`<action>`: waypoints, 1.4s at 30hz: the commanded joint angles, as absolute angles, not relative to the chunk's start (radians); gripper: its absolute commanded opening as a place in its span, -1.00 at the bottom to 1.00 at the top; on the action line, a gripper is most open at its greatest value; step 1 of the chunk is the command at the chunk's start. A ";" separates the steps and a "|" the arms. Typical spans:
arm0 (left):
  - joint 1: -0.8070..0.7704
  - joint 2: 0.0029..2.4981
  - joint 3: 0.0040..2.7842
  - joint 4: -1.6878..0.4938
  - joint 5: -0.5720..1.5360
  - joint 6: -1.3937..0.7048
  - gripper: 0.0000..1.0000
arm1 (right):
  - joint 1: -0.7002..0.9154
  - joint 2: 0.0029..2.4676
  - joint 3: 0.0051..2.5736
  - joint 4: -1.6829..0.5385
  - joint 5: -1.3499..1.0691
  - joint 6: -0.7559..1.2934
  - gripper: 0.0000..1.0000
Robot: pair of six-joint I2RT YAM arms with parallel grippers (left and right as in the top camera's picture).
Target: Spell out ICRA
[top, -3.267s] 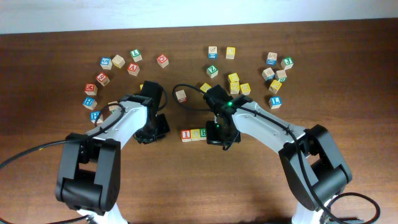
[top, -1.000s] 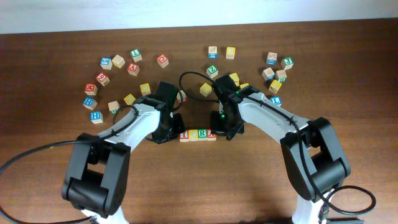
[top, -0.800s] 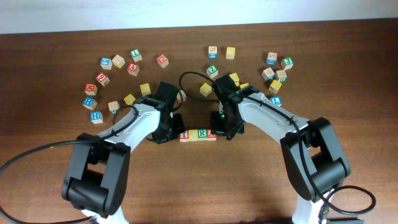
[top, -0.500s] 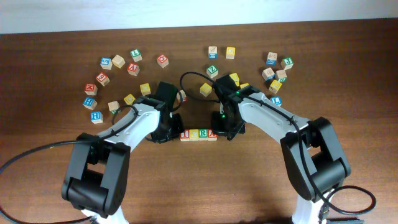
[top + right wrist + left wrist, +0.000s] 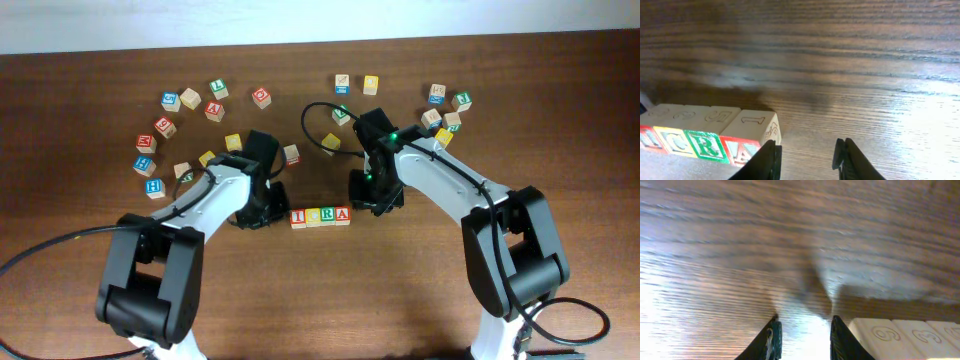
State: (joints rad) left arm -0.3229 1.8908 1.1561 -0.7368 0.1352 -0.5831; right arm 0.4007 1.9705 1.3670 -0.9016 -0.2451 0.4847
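Four letter blocks stand side by side in a row at the table's middle: I (image 5: 298,217), C (image 5: 313,216), R (image 5: 328,215), A (image 5: 343,215). My left gripper (image 5: 262,207) is just left of the row, open and empty; in the left wrist view its jaws (image 5: 804,339) straddle bare wood with the row's tops (image 5: 900,340) at the right. My right gripper (image 5: 372,196) is just right of and behind the A block, open and empty (image 5: 809,160). The right wrist view shows the C (image 5: 675,142), R (image 5: 702,145) and A (image 5: 740,150) faces at lower left.
Loose letter blocks lie scattered along the back: a group at back left (image 5: 190,98), a pair at back centre (image 5: 357,84), a cluster at back right (image 5: 440,120). A yellow block (image 5: 233,143) and a plain block (image 5: 291,154) sit behind the left gripper.
My right gripper has pulled back up and to the right, off the row's right end, leaving the A block in view. My left gripper has shifted right, then slightly back left.
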 commanded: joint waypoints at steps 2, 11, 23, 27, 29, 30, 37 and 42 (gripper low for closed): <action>-0.279 1.905 1.196 -0.766 0.094 -0.544 -0.56 | 0.397 1.985 1.386 -0.912 -0.245 0.476 -0.67; -0.177 1.871 1.620 -1.223 -0.059 -0.437 -0.35 | 0.329 1.866 1.693 -1.295 -0.047 0.474 -0.12; -0.174 1.360 1.624 -1.438 -0.042 -0.437 0.98 | 0.231 1.262 1.615 -1.496 -0.014 0.416 0.97; -0.174 1.132 1.452 -1.409 -0.100 -0.513 0.98 | 0.231 1.031 1.414 -1.397 -0.014 0.416 0.97; -0.174 0.966 1.298 -1.303 -0.140 -0.528 0.98 | 0.230 0.926 1.314 -1.337 -0.014 0.416 0.97; -0.174 0.879 1.220 -1.250 -0.163 -0.543 0.98 | 0.230 0.887 1.280 -1.308 -0.014 0.419 0.97; -0.174 0.586 1.001 -1.122 -0.181 -0.575 0.98 | 0.230 0.881 1.259 -1.282 -0.014 0.419 0.97; -0.174 0.587 1.001 -1.123 -0.181 -0.575 0.98 | 0.230 0.923 1.259 -1.306 -0.014 0.419 0.97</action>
